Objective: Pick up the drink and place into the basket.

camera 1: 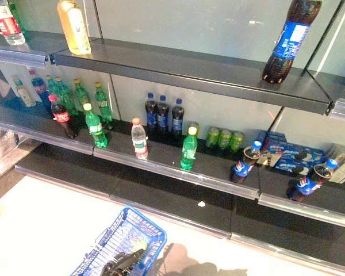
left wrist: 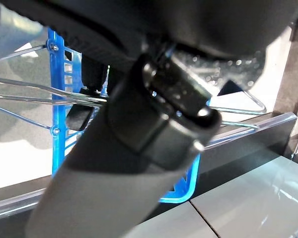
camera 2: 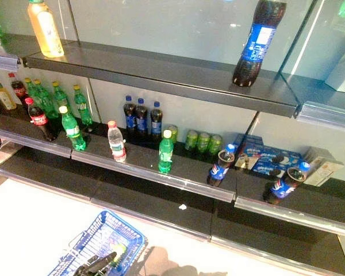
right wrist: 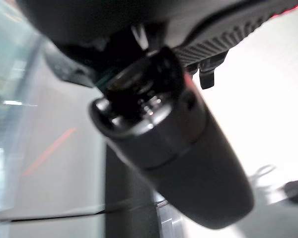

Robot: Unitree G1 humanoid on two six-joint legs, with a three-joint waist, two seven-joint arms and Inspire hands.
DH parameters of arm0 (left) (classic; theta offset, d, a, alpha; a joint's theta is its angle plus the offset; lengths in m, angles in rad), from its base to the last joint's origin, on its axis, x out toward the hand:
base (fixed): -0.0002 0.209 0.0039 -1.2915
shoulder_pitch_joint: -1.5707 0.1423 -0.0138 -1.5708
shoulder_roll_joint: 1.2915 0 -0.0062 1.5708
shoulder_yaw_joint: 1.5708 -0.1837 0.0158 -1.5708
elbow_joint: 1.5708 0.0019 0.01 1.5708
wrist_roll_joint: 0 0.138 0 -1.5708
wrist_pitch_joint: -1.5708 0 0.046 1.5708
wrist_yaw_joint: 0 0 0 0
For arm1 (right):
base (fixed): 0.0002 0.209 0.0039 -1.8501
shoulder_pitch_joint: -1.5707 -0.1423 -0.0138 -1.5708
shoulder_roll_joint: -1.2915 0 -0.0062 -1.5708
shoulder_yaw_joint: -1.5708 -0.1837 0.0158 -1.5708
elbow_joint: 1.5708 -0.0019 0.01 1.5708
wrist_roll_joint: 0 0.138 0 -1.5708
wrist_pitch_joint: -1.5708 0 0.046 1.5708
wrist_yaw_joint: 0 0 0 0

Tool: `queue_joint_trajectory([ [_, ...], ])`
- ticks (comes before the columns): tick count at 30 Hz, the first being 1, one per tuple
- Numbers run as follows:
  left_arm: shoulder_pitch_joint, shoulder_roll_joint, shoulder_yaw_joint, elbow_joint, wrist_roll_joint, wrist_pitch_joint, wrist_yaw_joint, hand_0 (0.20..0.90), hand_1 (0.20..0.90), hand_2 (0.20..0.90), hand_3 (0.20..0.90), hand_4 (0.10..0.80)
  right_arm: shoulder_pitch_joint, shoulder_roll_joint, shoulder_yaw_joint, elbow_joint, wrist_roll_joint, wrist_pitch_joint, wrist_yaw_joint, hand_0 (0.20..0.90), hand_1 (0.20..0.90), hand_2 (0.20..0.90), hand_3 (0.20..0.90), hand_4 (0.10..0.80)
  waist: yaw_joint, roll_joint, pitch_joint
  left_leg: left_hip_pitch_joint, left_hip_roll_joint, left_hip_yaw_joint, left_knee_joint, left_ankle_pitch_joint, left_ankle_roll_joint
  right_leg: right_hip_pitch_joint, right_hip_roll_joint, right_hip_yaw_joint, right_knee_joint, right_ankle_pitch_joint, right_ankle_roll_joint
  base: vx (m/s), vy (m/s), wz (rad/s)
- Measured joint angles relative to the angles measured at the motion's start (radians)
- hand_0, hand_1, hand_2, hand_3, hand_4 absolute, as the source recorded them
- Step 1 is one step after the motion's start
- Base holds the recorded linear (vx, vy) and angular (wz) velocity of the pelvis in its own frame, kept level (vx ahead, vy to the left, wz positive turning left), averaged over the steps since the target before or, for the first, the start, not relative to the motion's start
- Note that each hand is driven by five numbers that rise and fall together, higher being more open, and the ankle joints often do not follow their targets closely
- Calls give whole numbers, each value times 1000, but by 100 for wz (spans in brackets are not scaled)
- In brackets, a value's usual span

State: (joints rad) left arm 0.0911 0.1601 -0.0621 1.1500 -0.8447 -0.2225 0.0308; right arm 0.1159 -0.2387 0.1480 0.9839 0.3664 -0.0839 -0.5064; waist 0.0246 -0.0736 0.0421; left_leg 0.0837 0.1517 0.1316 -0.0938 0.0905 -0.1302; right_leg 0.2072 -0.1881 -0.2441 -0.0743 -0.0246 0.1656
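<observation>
While the left hand (camera 1: 122,263) curls round the handles of the blue basket (camera 1: 112,238), a green bottle (camera 1: 188,149) stands on the middle shelf (camera 1: 161,164) above and right of that basket, untouched. The right hand (right wrist: 174,144) shows only close up; its grip cannot be told.

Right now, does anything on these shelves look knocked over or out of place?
No. Two blue-labelled cola bottles on the middle shelf stand upright like the green bottles. A small white scrap lies on the bottom shelf.
</observation>
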Motion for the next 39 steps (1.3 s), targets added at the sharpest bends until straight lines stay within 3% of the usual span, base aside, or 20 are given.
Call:
queue_joint_trajectory([
  [6, 40, 5, 15, -117, 11, 41, 49, 300, 300, 300, 200, 100, 81, -3, 41, -585, -15, 63, -10, 900, 900, 900, 900, 800, -2, -8, 24, -6, 2, -11, 0, 2, -4, 3, 4, -19, -2, 0, -2, 3, 5, 4],
  [12, 44, 4, 26, -137, 16, 44, 65, 300, 300, 300, 200, 100, 93, -83, 47, -864, -53, 64, -10, 900, 900, 900, 900, 800, -4, -8, 29, -18, -3, -18, 0, 2, -4, 2, 0, -21, -1, 0, -1, 14, 41, 4],
  [19, 45, -7, 39, -136, 16, 45, 63, 300, 300, 300, 200, 100, 90, -120, 15, -973, -68, 8, -21, 900, 900, 900, 900, 800, -12, 6, 39, -19, -3, -17, 0, 2, -3, 1, 0, -20, -1, 0, -1, 34, 14, 0],
  [29, 41, -32, 40, -135, 16, 44, 61, 300, 300, 300, 200, 100, 8, -186, -25, -1015, -59, -6, -111, 900, 900, 900, 900, 800, -20, 36, 63, -18, -5, -18, 8, 4, -4, -9, 10, -21, 22, -1, 0, 43, -3, 0],
  [34, -14, -31, 11, -151, 15, 40, 63, 300, 300, 300, 200, 100, -105, -249, -32, -1006, -26, -14, -150, 900, 900, 900, 900, 800, -18, 60, 124, -92, -1, -40, 37, 26, -1, -95, 10, -22, 96, -23, -6, -162, -2, 8],
  [39, -128, -29, -36, -194, -9, 26, 59, 300, 300, 300, 200, 100, -354, -278, -41, -946, -10, -32, -216, 900, 900, 900, 900, 800, 6, 109, 265, -223, -4, -65, 141, 24, 7, -237, -11, -19, 250, -59, -14, -153, 54, 9],
])
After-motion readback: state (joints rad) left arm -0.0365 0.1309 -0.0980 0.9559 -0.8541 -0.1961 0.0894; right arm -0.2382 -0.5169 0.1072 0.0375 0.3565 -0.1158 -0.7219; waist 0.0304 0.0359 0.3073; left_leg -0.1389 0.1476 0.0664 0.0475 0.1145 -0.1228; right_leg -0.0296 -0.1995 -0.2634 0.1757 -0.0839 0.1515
